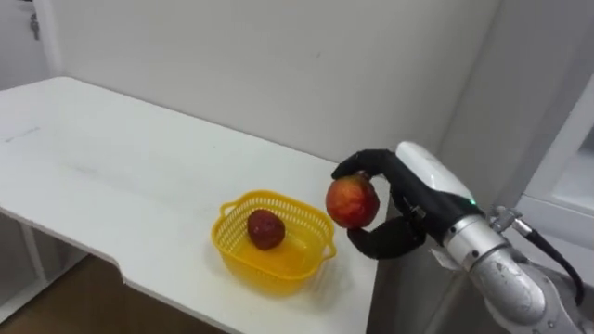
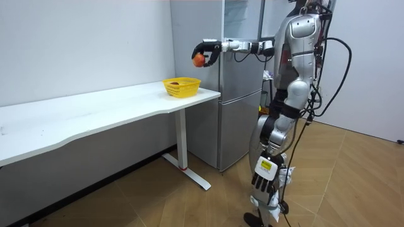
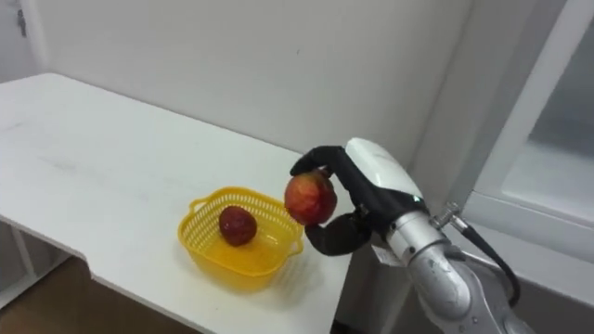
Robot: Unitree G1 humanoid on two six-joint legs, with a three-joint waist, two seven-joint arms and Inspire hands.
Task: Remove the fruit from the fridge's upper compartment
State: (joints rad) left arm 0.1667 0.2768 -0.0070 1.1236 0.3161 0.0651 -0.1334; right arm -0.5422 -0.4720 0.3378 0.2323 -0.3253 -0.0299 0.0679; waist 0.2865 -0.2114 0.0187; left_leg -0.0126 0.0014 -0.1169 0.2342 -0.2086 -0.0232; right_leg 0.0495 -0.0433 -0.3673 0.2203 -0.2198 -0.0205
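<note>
My right hand reaches out from the right, shut on a red and yellow apple. It holds the apple in the air just to the right of a yellow plastic basket and a little above its rim. The basket stands near the right end of the white table and holds one dark red fruit. In the room view I stand in front of the fridge with my right arm stretched towards the table. My left hand hangs by my side with its fingers relaxed.
The grey fridge stands right beside the table's end, and its pale upper compartment shows at the right edge. The table's front edge curves in near the basket. A white wall runs behind the table.
</note>
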